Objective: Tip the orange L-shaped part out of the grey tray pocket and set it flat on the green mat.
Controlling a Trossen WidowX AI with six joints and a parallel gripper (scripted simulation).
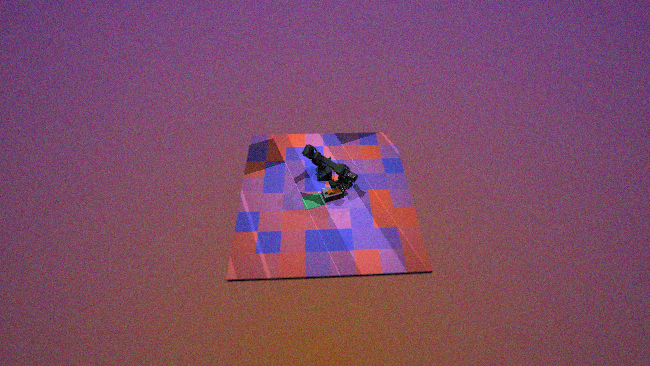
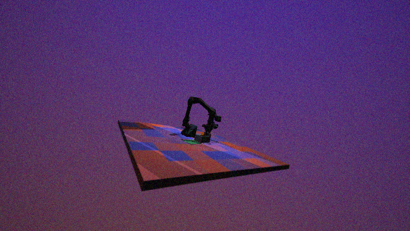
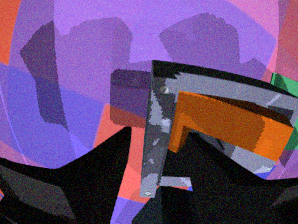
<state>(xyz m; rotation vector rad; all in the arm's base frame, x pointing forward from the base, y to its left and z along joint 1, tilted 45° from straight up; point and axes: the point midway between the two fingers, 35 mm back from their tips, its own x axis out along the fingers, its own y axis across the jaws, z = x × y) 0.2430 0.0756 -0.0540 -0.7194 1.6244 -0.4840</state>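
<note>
- We hold the gripper (image 3: 156, 163) partly open with nothing between its fingers, low over the grey tray (image 3: 160, 106).
- The orange part (image 3: 220, 123) lies in the tray's pocket; from the wrist view we cannot tell whether it sits fully flush or one end is already tipping.
- The step in hand looks like the press. We want one fingertip coming straight down on the L-shaped end, well inside the orange face and off the tray rim, so the far end pivots up.
- We judge that a slow, vertical push suits best; a sideways shove could slide the tray.
- The right finger (image 3: 226, 183) covers the near edge of the part, so we cannot tell whether it touches.
- The green mat (image 3: 288, 90) shows just beyond the tray's far corner, close for the later placing.
- In the top view the arm (image 1: 325, 167) leans over the tray, with the mat (image 1: 312, 201) beside it.
- Nothing else stands near on the patchwork board (image 1: 350, 240).
</note>
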